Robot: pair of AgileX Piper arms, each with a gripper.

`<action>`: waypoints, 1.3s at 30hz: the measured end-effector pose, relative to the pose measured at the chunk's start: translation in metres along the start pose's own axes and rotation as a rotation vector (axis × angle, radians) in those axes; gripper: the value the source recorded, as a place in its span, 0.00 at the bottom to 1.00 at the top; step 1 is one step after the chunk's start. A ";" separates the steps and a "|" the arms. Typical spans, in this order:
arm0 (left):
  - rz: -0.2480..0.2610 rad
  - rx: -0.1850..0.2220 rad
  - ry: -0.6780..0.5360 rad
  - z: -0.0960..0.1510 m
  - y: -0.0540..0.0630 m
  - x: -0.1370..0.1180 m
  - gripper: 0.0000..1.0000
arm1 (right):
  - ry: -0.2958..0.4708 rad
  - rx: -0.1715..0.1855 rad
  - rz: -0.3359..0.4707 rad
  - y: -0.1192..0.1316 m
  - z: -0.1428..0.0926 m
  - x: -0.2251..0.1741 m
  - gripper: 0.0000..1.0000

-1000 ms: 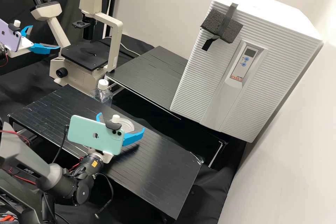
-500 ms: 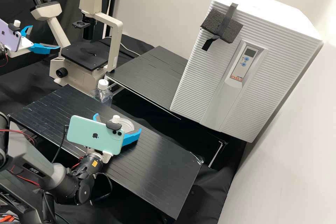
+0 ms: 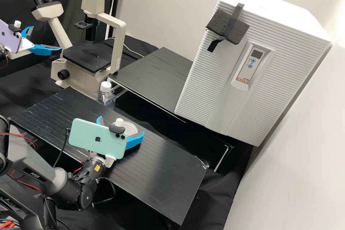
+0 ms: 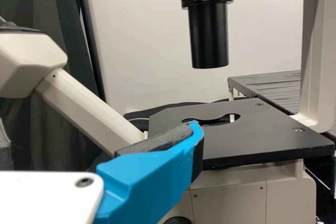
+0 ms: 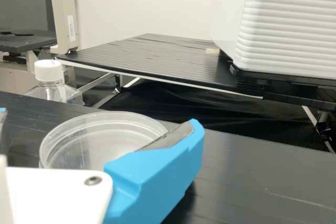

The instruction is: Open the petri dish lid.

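Observation:
The clear round petri dish (image 3: 131,128) lies flat on the front black bench, partly behind the phone on the right arm. The right gripper (image 3: 120,124) is closed around it, one finger to each side. In the right wrist view the dish (image 5: 79,142) sits between the fingers of the right gripper (image 5: 100,118); one finger overlaps its near side, while a gap shows beside the other. I cannot tell lid from base. High at the far left, the left gripper (image 3: 46,37) is open and holds nothing. In the left wrist view the left gripper (image 4: 100,124) faces the microscope.
A microscope (image 3: 88,55) stands at the back left, and a clear bottle with a white cap (image 3: 105,86) is behind the front bench (image 3: 165,172). The large white ribbed incubator (image 3: 205,82) stands on the rear black table (image 3: 151,75).
The right gripper has shifted slightly left around the dish, its fingers now closed, and its arm links have moved a little. The left gripper has kept still.

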 end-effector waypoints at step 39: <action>0.000 0.000 0.000 0.000 0.000 0.000 1.00 | 0.010 0.005 0.032 0.002 -0.002 0.001 0.00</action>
